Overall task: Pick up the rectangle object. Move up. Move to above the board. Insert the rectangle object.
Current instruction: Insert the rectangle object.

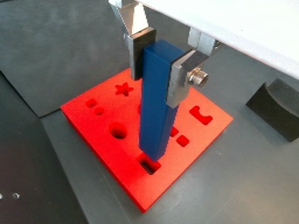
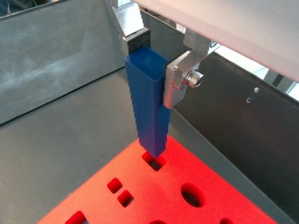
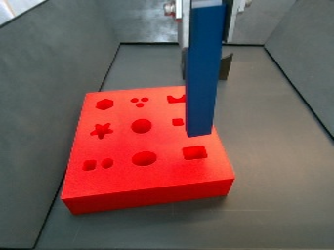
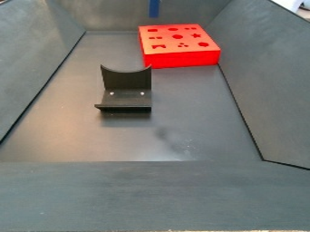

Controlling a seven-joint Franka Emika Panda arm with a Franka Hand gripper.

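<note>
- Tool [image 1: 163,54]: silver fingers [image 2: 179,77] closed on the upper end of the rectangle object [image 1: 156,101], holding it upright
- Rectangle object: hangs straight down from the tool; in both wrist views its lower end stands at a slot in the board [image 1: 103,131]; depth of entry cannot be told
- Board: directly below the tool, flat on the dark surface [image 4: 182,127]
- Fixture [image 4: 122,91]: on the surface, well apart from the tool and board

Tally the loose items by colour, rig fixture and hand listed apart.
Blue: 1, the rectangle object, upright in the hand above the board
Red: 1, the board
Dark: 1, the fixture on the floor
Hand: 1
Total: 4
</note>
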